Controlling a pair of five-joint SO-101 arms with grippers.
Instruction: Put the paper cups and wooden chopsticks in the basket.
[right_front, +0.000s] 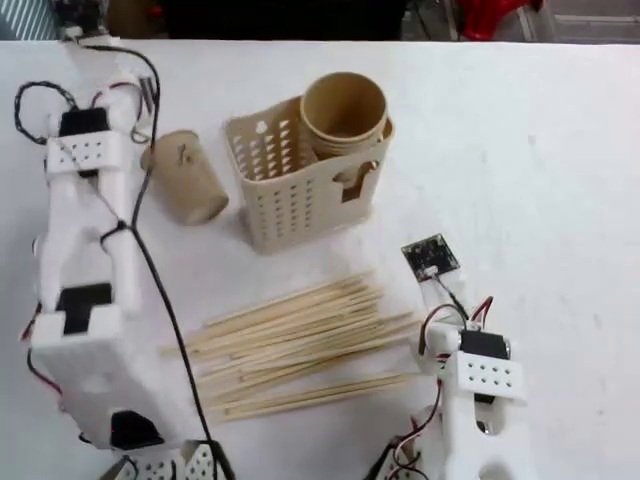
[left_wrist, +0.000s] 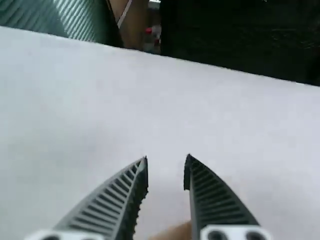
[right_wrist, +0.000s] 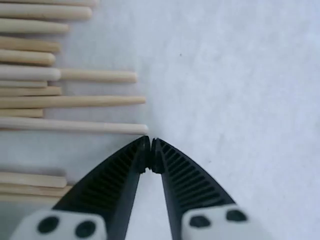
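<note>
A perforated cream basket (right_front: 300, 205) stands at the table's middle back with stacked paper cups (right_front: 345, 112) inside its right end. Another paper cup (right_front: 187, 178) lies on its side left of the basket, beside my left arm. A loose pile of wooden chopsticks (right_front: 300, 340) is spread in front of the basket. My left gripper (left_wrist: 166, 162) is open over bare table near the far left edge, past the lying cup, with nothing between its tips. My right gripper (right_wrist: 150, 142) is shut and empty, its tip just off the right ends of the chopsticks (right_wrist: 75, 101).
My left arm (right_front: 85, 250) runs along the table's left side with black cables trailing over it. My right arm (right_front: 480, 380) sits at the front right, its small camera board (right_front: 432, 257) sticking out towards the basket. White tabletop stretches to the right of the basket.
</note>
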